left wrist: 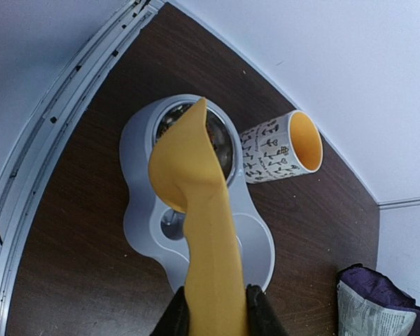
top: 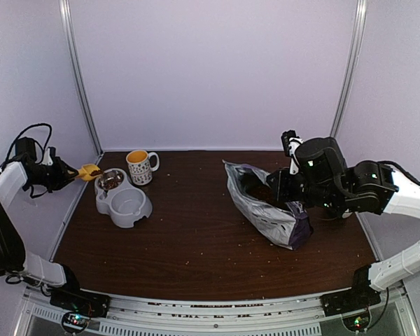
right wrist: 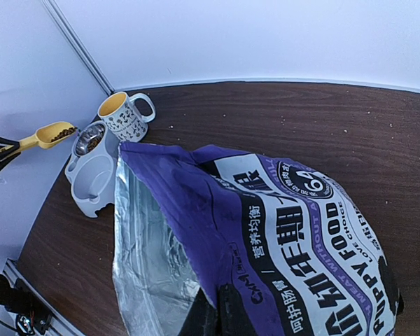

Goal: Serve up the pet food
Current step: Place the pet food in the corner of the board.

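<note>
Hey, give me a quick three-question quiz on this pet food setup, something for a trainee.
1. True or false: the right pincer is shut on the edge of the purple bag.
2. The left pincer holds: A a spoon, B the yellow scoop, C a cloth.
3. Which compartment of the grey double bowl holds kibble: nearer the mug or farther from it?
Key: 1 true; 2 B; 3 nearer the mug.

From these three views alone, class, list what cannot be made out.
Left wrist: the yellow scoop shows only its underside, hiding its load and part of the steel bowl.
Right wrist: foil folds hide the puppy food bag contents; the bottom edge cuts off the right hand.
</note>
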### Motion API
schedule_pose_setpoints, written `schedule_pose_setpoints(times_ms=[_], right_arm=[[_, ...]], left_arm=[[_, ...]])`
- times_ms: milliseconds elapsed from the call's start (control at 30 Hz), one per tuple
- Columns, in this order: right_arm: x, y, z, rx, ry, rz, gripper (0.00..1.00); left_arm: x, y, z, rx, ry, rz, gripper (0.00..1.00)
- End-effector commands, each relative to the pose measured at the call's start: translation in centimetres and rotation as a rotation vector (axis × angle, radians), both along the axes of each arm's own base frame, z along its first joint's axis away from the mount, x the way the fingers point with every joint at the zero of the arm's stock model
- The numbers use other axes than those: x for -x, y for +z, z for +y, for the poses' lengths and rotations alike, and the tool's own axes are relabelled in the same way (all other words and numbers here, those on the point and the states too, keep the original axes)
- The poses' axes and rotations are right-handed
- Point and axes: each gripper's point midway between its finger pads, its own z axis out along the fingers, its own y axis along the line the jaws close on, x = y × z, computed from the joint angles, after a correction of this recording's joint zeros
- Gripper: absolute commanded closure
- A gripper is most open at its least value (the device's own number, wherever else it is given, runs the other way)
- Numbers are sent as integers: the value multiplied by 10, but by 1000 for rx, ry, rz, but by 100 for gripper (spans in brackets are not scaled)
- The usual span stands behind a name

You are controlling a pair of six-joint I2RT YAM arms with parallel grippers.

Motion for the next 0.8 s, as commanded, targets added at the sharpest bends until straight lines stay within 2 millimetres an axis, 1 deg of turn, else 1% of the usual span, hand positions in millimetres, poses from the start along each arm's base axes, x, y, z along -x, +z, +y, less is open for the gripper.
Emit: schedule_pose_setpoints(times_ms=[0, 400, 500, 633, 767], right_arm=[[-3, 14, 2, -30, -6, -20, 100], [-2, 12, 2, -27, -5, -16, 100], [-3, 12, 2, -27, -5, -17, 100], [-3, 12, 3, -24, -4, -17, 100], [-3, 13, 3, -25, -2, -19, 100]], left_arm=[[-7, 11, 2, -79, -28, -26, 93], [-15, 21, -10, -172, -93, -26, 94], [-15, 23, -12, -217, -112, -21, 94], [-16, 25, -20, -269, -151, -22, 95], [-15, 27, -21, -368, -168, 5, 96]])
